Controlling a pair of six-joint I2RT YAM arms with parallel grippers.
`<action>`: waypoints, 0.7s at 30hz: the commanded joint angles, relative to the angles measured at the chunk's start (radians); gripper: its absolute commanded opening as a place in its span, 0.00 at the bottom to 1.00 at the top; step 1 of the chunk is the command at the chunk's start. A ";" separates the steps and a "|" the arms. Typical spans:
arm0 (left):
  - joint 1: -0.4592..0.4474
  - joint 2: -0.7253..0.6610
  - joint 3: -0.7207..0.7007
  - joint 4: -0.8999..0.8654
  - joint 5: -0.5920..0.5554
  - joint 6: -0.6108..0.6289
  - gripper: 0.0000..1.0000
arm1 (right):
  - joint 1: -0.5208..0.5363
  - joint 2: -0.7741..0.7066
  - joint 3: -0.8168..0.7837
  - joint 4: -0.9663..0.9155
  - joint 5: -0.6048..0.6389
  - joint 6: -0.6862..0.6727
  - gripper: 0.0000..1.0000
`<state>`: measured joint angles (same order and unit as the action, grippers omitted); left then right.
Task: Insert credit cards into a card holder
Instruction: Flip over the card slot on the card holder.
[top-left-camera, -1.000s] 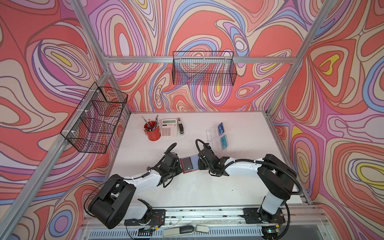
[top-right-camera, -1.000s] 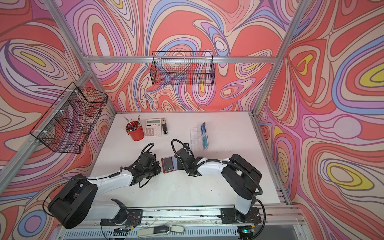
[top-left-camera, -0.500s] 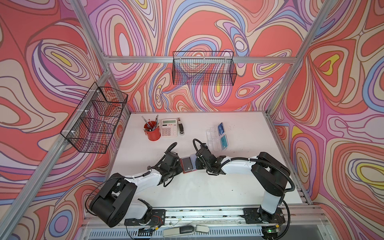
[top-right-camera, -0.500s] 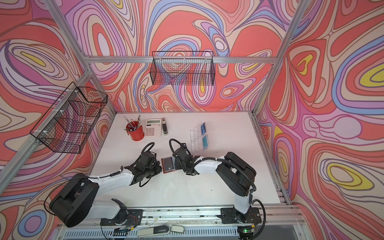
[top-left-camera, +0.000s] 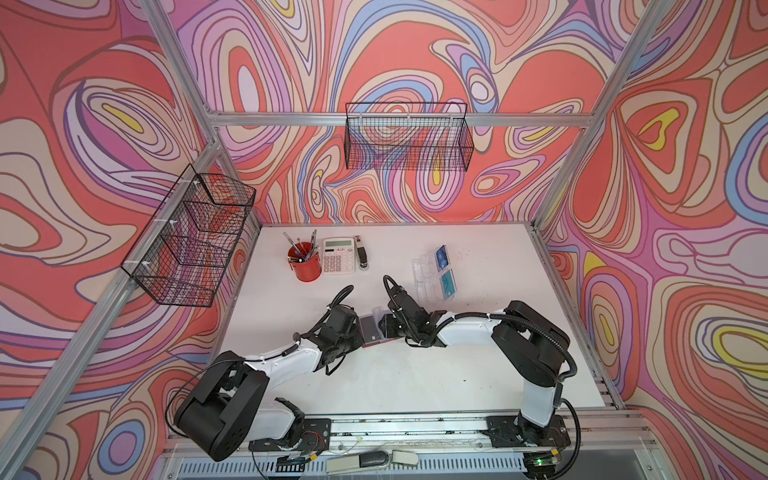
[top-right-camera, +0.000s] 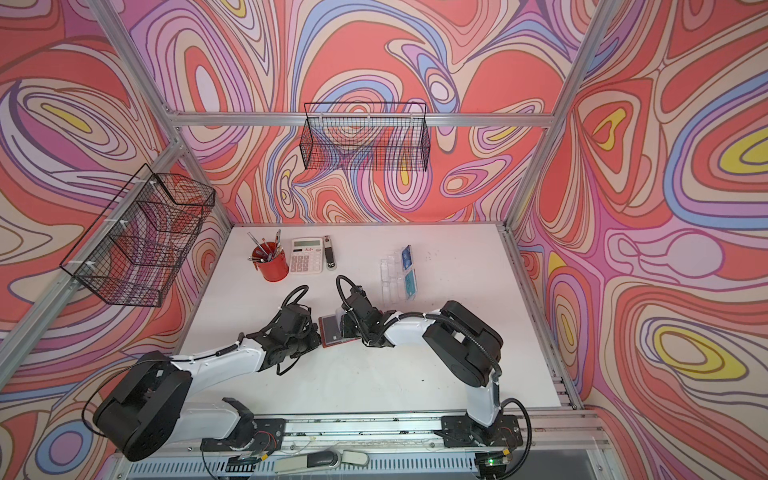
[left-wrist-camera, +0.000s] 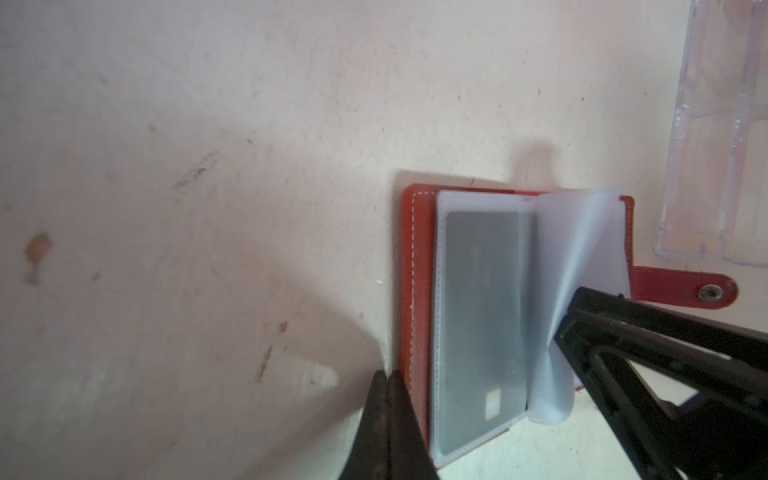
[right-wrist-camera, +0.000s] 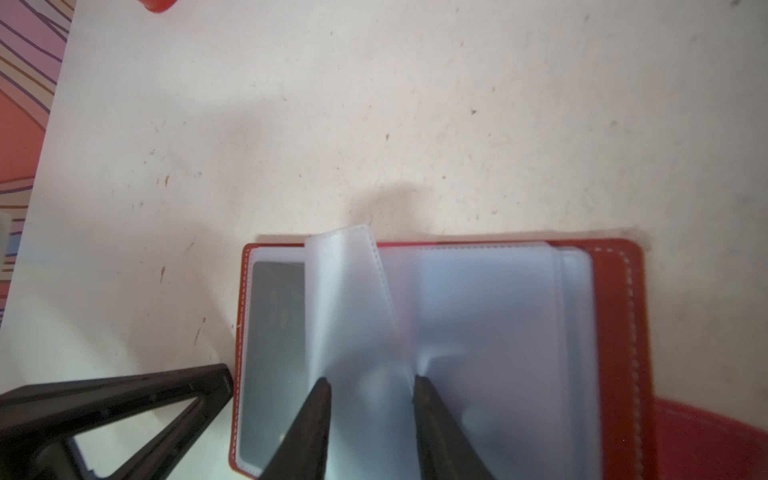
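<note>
Right wrist view: the right gripper (right-wrist-camera: 370, 384) stands narrowly parted, its two black fingertips astride one raised, frosted clear plastic sleeve (right-wrist-camera: 349, 299) of the small red leather-look folding card holder (right-wrist-camera: 619, 332), which lies open on the white table (top-left-camera: 415, 374) between the two arms. The jaws do not appear to pinch the sleeve yet. The left gripper (left-wrist-camera: 388, 386) is closed with nothing between its fingers, its tips set against the outer edge of the red cover, apparently to pin it. The step in hand is judged to be lifting a sleeve to expose a free pocket. It is best done by closing gently on that single leaf near its free corner, then swinging it about the spine with the cover held down (a thin flexible leaf slips or buckles readily). Contents: one greyish credit card (left-wrist-camera: 482, 316) sits fully inside the sleeve on the left gripper's side; the sleeves on the snap-tab side look vacant. The clear acrylic tiered stand (top-left-camera: 422, 276), well apart toward the back, holds a blue card (top-left-camera: 441, 255) and a teal card (top-left-camera: 448, 284). The red cylindrical cup (top-left-camera: 306, 269) holds pens.
</note>
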<state>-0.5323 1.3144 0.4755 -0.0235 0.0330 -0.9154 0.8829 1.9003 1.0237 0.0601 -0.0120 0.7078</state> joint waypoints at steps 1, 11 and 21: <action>-0.003 -0.067 0.100 -0.123 -0.065 0.023 0.00 | 0.002 0.008 -0.017 0.000 -0.036 0.012 0.34; -0.003 -0.084 0.224 -0.162 -0.024 0.093 0.03 | 0.001 0.003 -0.053 0.134 -0.149 0.032 0.34; -0.003 0.141 0.219 0.034 0.106 0.102 0.00 | 0.003 0.032 -0.063 0.202 -0.194 0.051 0.33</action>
<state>-0.5323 1.4357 0.6922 -0.0521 0.1127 -0.8223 0.8829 1.9030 0.9752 0.2230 -0.1818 0.7433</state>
